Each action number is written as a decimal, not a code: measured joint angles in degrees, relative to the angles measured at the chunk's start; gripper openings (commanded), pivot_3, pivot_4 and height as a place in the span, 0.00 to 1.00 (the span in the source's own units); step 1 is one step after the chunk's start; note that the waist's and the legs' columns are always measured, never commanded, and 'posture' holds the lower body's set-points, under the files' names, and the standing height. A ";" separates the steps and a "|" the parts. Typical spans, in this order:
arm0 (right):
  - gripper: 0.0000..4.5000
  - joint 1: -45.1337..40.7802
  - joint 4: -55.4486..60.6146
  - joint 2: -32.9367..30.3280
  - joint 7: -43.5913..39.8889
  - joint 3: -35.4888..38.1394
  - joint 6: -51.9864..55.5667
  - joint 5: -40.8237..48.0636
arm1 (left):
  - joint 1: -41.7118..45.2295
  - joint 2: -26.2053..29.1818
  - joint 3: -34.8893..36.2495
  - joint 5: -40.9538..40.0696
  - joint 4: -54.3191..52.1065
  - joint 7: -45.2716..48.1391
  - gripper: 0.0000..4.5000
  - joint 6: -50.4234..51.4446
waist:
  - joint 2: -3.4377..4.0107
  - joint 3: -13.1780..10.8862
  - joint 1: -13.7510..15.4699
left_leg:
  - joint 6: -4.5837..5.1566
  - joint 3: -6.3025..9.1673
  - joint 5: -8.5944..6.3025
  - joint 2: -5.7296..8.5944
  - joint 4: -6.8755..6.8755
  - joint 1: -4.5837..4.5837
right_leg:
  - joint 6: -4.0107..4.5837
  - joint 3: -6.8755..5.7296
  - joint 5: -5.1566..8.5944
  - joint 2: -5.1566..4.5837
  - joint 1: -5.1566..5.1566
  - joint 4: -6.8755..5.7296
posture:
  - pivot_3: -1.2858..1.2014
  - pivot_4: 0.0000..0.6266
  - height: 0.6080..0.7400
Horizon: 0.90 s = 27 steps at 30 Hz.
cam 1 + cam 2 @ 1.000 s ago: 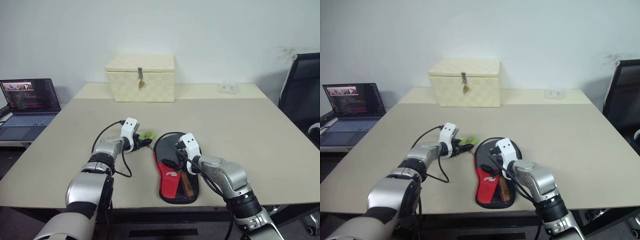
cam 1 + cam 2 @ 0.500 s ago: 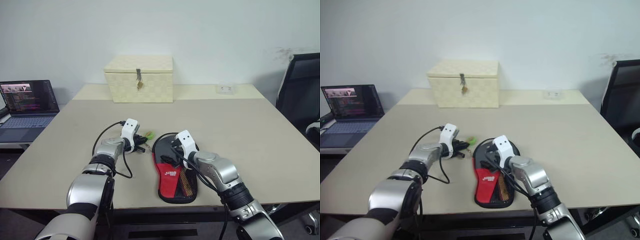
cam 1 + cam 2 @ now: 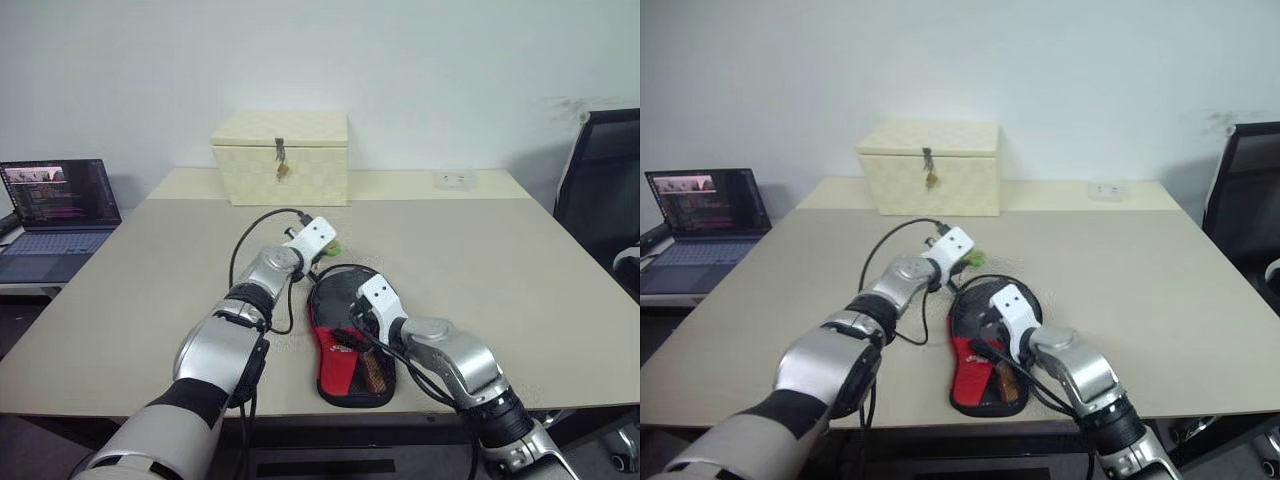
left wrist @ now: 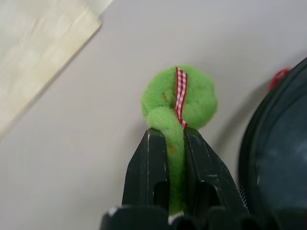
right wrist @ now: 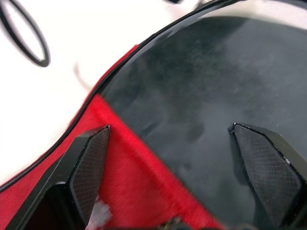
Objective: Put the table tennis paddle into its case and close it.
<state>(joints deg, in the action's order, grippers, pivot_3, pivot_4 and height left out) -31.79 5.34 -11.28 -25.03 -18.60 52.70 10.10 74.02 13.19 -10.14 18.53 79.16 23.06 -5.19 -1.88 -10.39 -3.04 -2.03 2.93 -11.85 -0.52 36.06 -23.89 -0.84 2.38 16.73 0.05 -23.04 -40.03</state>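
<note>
Room: pale wall behind a beige table (image 3: 480, 260) that fills the middle of the frame.
Case: my black and red case (image 3: 345, 345) lies flat at lower centre of the head view, round end pointing up the frame, narrow mesh end toward the near table edge.
Paddle: I cannot tell the table tennis paddle apart from the case; a dark round face lies under my right fingers in the right wrist view.
Right gripper: my right gripper (image 5: 184, 175) hangs over the case's round part with its two fingers (image 5: 91, 167) spread wide, one above the red panel, the other above the black face; whether they touch it I cannot tell.
Right arm: it enters from the lower right of the frame, forearm slanting up and left, wrist bent down toward the case.
Left gripper: my left gripper (image 4: 168, 143) is pinched together on a green fuzzy tag (image 4: 180, 98) with a red checked ribbon, just beside the case's round edge.
Left arm: it runs from lower left up to the centre of the frame, stretched forward, gripper pointing up and right.
Box: a cream checkered box (image 3: 283, 157) with a metal latch stands at the upper centre, well apart from the case.
Laptop: an open laptop (image 3: 55, 215) sits at the left edge.
Chair: a black chair (image 3: 605, 190) stands at the right edge.
</note>
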 measured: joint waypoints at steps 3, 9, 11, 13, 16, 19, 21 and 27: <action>1.00 2.38 3.81 -1.47 0.09 -0.78 0.86 -0.14 | 0.70 -0.97 -4.49 5.22 0.96 -2.51 0.01 -3.08 | -0.02 0.02 0.23 | 0.00 0.04 0.00 0.05 0.00 -0.01 | -0.08 -0.03 0.05 0.01 0.02 0.02 | 0.52 0.24 1.00; 1.00 6.97 10.11 -2.08 1.31 -1.00 2.75 -0.59 | 1.65 -3.62 -12.54 14.68 2.11 -7.81 0.01 -8.57 | -0.12 0.11 1.09 | 0.00 0.09 0.00 0.05 0.01 0.01 | -0.27 -0.06 0.16 -0.01 0.12 0.08 | 0.52 0.24 1.00; 1.00 8.34 11.76 -2.32 1.51 -1.10 2.98 -0.65 | 2.12 -4.11 -14.39 16.87 2.25 -9.35 0.01 -9.60 | -0.13 0.12 1.20 | 0.00 0.10 0.00 0.06 0.01 0.01 | -0.28 -0.07 0.16 -0.01 0.13 0.08 | 0.52 0.24 1.00; 1.00 9.20 13.11 -2.53 1.70 -1.23 3.63 -0.97 | 2.77 -4.71 -15.58 18.64 2.42 -10.91 0.01 -10.38 | -0.13 0.12 1.22 | 0.00 0.12 0.00 0.07 0.01 0.03 | -0.30 -0.08 0.17 -0.01 0.18 0.11 | 0.52 0.24 1.00; 1.00 9.96 14.14 -2.52 2.15 -1.36 3.95 -1.17 | 3.18 -5.18 -16.78 20.39 2.49 -12.58 0.01 -11.26 | -0.14 0.13 1.25 | 0.00 0.13 0.00 0.06 0.01 0.04 | -0.31 -0.10 0.18 -0.02 0.20 0.12 | 0.52 0.24 1.00; 1.00 10.41 14.68 -2.34 2.64 -1.64 3.96 -1.60 | 3.39 -5.76 -18.25 22.25 2.52 -14.10 0.01 -11.59 | -0.14 0.13 1.26 | 0.00 0.13 0.00 0.08 0.01 0.04 | -0.32 -0.09 0.19 -0.03 0.20 0.13 | 0.52 0.24 1.00; 1.00 10.56 14.75 -2.03 2.91 -1.73 3.99 -1.94 | 3.76 -5.91 -19.58 23.75 2.56 -15.19 0.01 -11.79 | -0.15 0.13 1.26 | 0.00 0.14 0.00 0.08 0.01 0.04 | -0.32 -0.10 0.19 -0.02 0.21 0.13 | 0.52 0.24 1.00; 1.00 11.27 15.41 -1.75 3.65 -1.78 4.02 -2.20 | 5.46 -6.98 -25.14 29.51 3.03 -19.16 0.01 -14.01 | -0.16 0.14 1.28 | 0.00 0.16 -0.01 0.08 0.01 0.05 | -0.34 -0.12 0.20 -0.04 0.26 0.17 | 0.52 0.24 1.00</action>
<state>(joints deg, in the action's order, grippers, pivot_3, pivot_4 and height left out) -20.52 20.76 -13.02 -21.38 -20.38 56.72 7.90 79.49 6.21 -35.28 48.04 82.19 3.90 -19.20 -2.04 -10.25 -1.77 -2.03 3.09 -11.86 -0.44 36.07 -23.84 -1.18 2.27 16.93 0.01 -22.77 -39.87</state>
